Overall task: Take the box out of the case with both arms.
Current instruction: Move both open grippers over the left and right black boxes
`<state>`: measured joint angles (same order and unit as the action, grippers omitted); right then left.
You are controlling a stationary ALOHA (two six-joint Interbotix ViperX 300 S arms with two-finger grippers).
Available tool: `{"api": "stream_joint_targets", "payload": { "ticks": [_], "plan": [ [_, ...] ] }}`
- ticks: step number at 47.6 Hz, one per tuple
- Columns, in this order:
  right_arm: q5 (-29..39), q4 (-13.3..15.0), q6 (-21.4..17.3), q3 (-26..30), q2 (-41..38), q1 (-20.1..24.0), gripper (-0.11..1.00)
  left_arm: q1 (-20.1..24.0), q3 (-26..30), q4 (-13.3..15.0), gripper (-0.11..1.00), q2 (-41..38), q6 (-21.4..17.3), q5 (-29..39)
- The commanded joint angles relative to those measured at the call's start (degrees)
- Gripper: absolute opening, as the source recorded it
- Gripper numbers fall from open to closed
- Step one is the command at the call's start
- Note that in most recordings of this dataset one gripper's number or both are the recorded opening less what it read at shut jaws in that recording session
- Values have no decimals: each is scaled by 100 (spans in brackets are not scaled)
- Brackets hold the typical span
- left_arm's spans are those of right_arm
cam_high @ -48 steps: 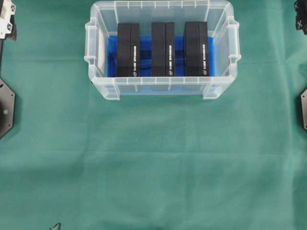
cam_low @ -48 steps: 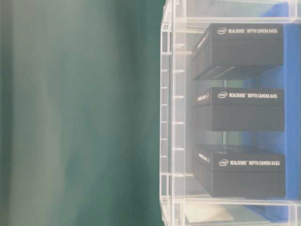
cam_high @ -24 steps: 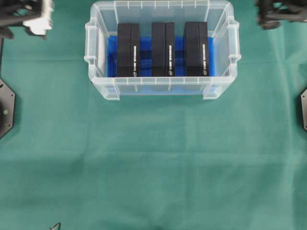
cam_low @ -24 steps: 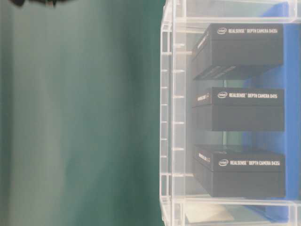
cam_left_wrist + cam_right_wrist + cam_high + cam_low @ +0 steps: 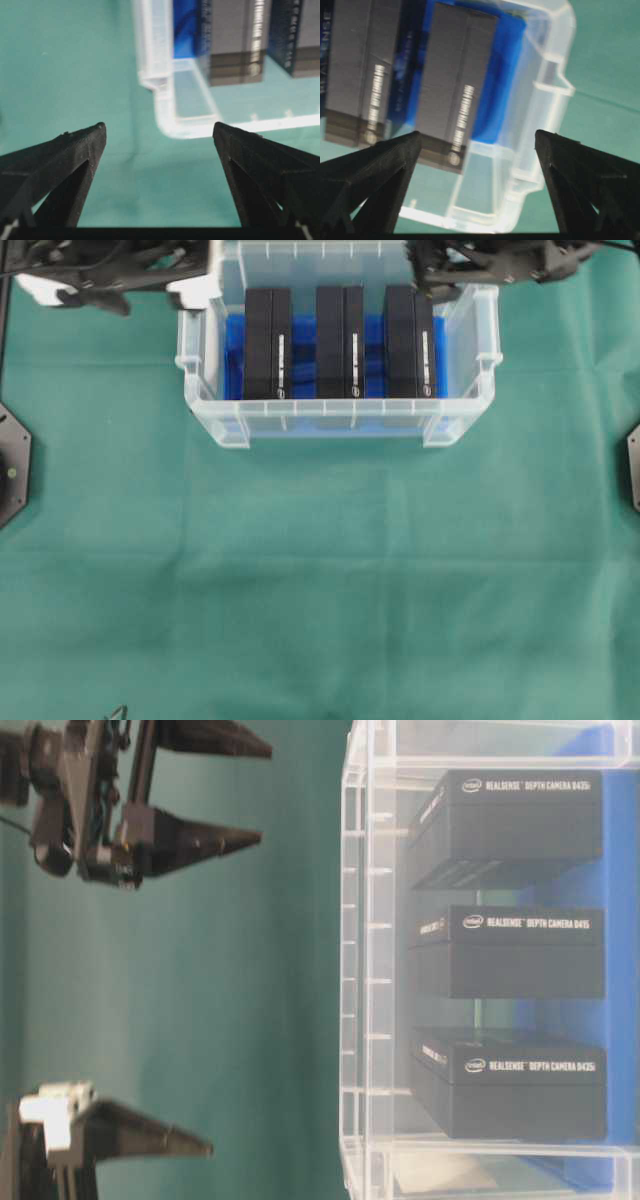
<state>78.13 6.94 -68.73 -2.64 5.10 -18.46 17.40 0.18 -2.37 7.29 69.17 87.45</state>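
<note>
While both grippers gape, case (image 5: 340, 420) sits between, untouched.

The left arm (image 5: 110, 268) reaches in along the top edge of the overhead view from the left, a white part showing on its wrist. The left gripper (image 5: 159, 137) has its two pointed black fingers (image 5: 75, 155) spread wide apart, with nothing between them. The right arm (image 5: 500, 260) comes in along the same edge from the right. The right gripper (image 5: 477, 142) likewise stands wide, its fingers (image 5: 390, 160) parted and holding nothing. In the table-level view both grippers hang in the air
</note>
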Motion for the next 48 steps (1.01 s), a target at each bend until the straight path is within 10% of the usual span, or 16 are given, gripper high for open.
{"api": "stream_joint_targets", "payload": {
  "ticks": [1, 48],
  "plan": [
    [-35, -9, -26, 264, 0, 35, 97, -53, 369, -26, 91, -193, -18, -26],
    [-229, -114, -35, 439, -343, 79, 97, -88, 1468, -62, 91, -1310, -123, -123]
  ]
}}
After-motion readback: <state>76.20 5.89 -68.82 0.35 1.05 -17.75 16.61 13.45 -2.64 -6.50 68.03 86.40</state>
